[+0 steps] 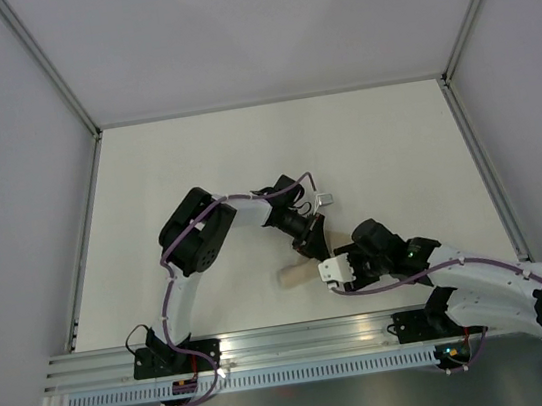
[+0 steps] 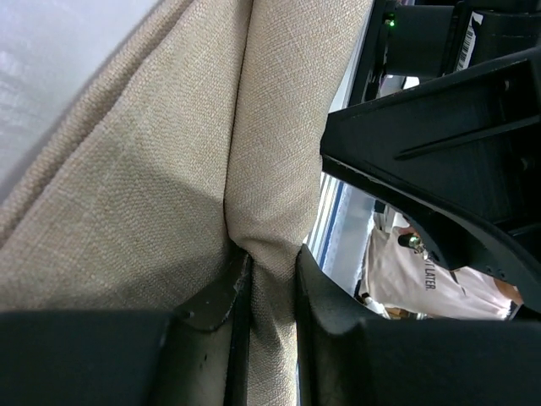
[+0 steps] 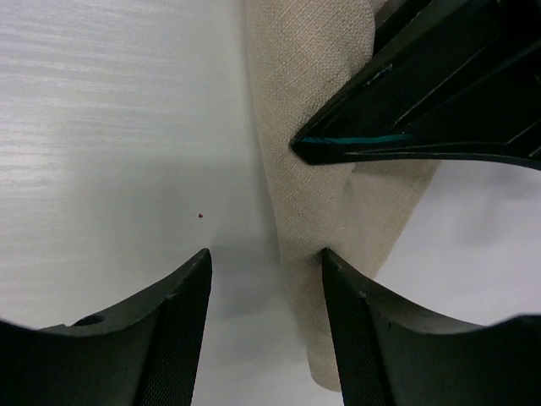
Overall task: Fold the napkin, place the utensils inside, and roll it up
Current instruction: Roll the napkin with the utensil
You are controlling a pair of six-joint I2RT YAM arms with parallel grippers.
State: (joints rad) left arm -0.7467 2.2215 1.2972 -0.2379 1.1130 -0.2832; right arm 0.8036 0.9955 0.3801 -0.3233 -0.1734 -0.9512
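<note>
- Clamping a vertical crease of the napkin (image 2: 169,211), the left claw (image 2: 270,262) has its jaws nearly together. Beige cloth is squeezed between the two dark fingers at the bottom of the left wrist view.
- Beside it, the right claw (image 3: 266,254) has its jaws well apart and grips nothing. White desk (image 3: 101,127) shows between them, and the napkin's narrow end brushes the inner edge of the finger at lower right.
- In the right wrist view the left claw comes in from the upper right and pinches the cloth higher up.
- Writing: a barcode sticker (image 2: 470,34) sits at the upper right of the left wrist view, too small to read. Lower down, in the background, a white shirt (image 2: 414,271) bears the word "LATER".
- Pose of the left arm (image 1: 195,239): it rises from its base at the lower left of the top view, bends at a dark elbow left of centre, then reaches right to mid-frame.
- Pose of the right arm (image 1: 484,279): it sweeps from the lower right corner leftward, ending just beside the napkin's pale end at centre.
</note>
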